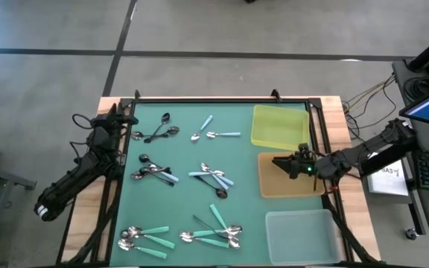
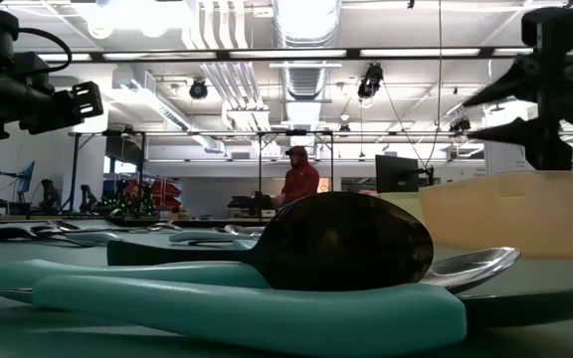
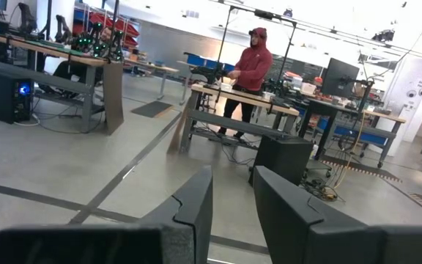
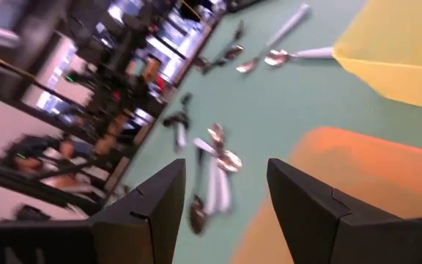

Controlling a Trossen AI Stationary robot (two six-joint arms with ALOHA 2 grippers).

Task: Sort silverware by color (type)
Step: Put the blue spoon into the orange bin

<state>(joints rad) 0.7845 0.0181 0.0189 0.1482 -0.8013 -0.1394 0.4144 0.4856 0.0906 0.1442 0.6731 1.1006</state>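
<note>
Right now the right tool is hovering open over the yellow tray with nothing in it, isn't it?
Not quite: the right tool hovers open and empty over the orange tray, not the yellow tray beside it. The high view shows this.

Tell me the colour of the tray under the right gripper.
Orange tray, empty, between the yellow and clear ones; the high view shows it best.

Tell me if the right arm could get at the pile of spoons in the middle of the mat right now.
Probably yes. The right hand hangs open and empty over the orange tray, and only bare mat lies between it and the middle spoons.
</note>
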